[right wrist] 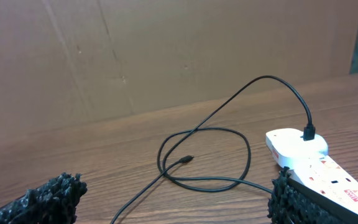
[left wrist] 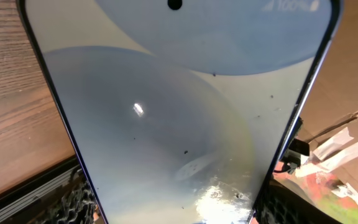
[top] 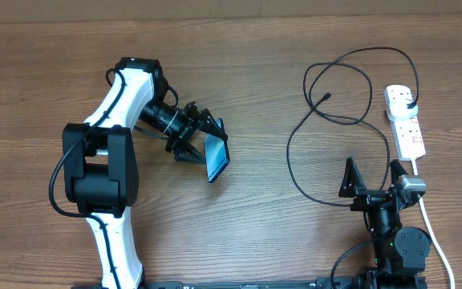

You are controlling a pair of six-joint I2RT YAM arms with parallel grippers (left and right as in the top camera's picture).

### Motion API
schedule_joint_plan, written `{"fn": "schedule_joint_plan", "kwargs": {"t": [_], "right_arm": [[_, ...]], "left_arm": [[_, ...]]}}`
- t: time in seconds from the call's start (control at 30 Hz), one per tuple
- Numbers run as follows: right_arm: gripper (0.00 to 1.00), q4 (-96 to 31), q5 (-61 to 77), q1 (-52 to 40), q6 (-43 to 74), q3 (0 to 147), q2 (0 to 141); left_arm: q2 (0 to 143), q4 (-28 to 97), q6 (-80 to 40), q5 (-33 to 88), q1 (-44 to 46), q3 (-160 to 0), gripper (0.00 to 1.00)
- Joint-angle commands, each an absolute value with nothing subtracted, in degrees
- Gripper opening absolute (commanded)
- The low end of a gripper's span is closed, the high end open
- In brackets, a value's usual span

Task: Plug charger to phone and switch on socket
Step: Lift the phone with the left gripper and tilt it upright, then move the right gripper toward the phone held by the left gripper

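My left gripper is shut on the phone and holds it tilted on its edge at the middle left of the table. The phone's light blue screen fills the left wrist view between the two fingers. The charger, a thin black cable, loops on the table at the right, its connector tip lying free; its plug sits in the white power strip. My right gripper is open and empty, low at the right, near the strip. The right wrist view shows the tip and strip.
The power strip's thick white cord runs down the right edge beside my right arm. A brown cardboard wall stands behind the table. Bare wood lies between the phone and the cable loops.
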State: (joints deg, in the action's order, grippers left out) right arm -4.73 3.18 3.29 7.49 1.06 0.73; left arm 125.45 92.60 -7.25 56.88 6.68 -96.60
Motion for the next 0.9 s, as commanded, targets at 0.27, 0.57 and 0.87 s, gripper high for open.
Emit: {"fn": "schedule_joint_plan", "kwargs": {"t": [0.27,0.57,0.87], "right_arm": [[1.00,-2.87,33.32,2.96,44.27,0.45,0.16],[0.99,-0.16,33.41,3.01,46.63,0.93,0.19],[0.99,-20.21,34.81,2.98,39.09,15.86,6.98]], "left_arm": [[125.73,92.95,-5.96,60.05,6.90,-98.21,0.64],[125.73,92.97,-5.96,60.05,6.90,-98.21,0.64],[125.73,92.97,-5.96,60.05,6.90,-98.21,0.64]]}}
